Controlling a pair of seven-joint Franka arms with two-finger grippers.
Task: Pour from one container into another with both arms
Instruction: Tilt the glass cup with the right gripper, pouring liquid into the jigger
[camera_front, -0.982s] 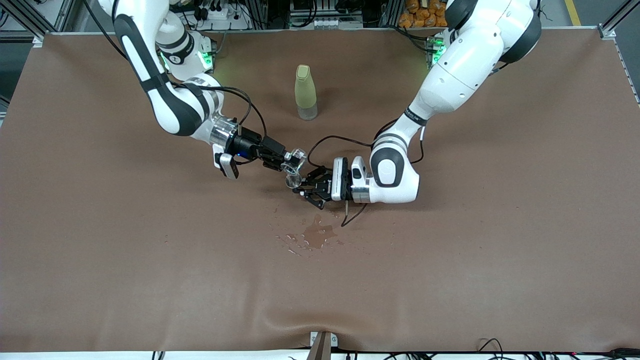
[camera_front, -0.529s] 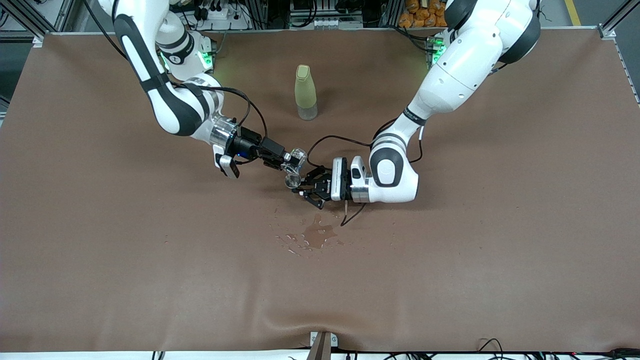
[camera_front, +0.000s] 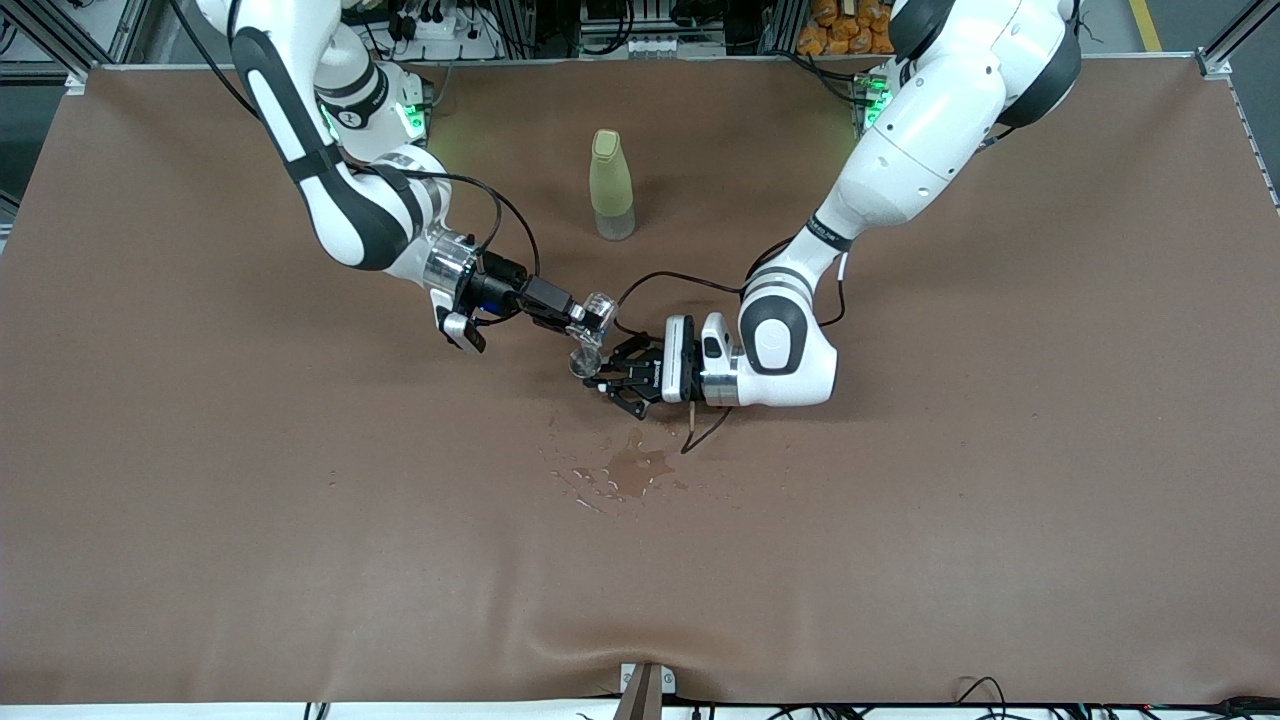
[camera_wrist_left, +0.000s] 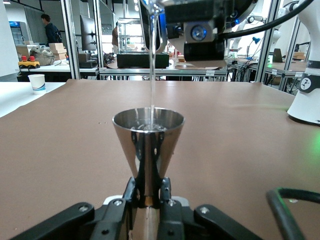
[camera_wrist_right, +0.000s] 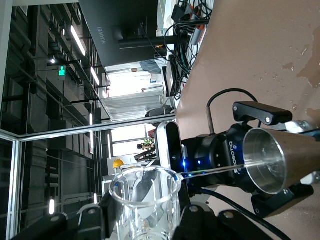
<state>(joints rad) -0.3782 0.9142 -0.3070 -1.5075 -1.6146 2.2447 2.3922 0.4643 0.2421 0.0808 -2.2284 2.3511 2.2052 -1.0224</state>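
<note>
while the wide brown cloth-covered surface (camera_front: 1000, 500) spreads under everything, the two white jointed arms meet above its middle. the left hand (camera_front: 612, 380) hangs low over the surface, just above a dark wet spill patch (camera_front: 632, 468), its fingers (camera_wrist_left: 125, 210) clamped on the narrow waist of the small shiny steel hourglass jigger (camera_wrist_left: 148, 142), which stands upright with its open cup up. the right hand (camera_front: 578, 322) is closed around the tiny clear round glass cup (camera_wrist_right: 145, 200), tipped just above the jigger; a thin clear stream (camera_wrist_left: 152, 70) falls from its rim into the steel cup. a tall yellow-green bottle (camera_front: 611, 185) stands upright farther from the front camera than both hands, well apart from them.
</note>
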